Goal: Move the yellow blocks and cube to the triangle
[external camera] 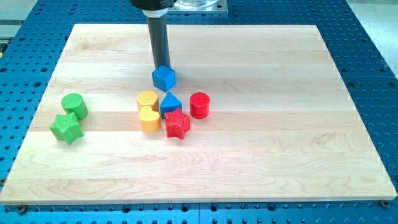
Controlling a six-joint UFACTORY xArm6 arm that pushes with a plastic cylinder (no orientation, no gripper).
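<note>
My tip (161, 67) touches the top-left side of the blue cube (164, 78), which sits just above the blue triangle (170, 102). The yellow hexagon block (147, 99) lies against the triangle's left side. The yellow heart-shaped block (149, 119) sits just below the hexagon. The cube stands a small gap above the triangle and the hexagon.
A red star (178, 124) touches the triangle's lower side and a red cylinder (199, 104) stands to its right. A green cylinder (74, 105) and a green star (66, 127) sit near the board's left edge. The wooden board (280, 124) lies on a blue perforated table.
</note>
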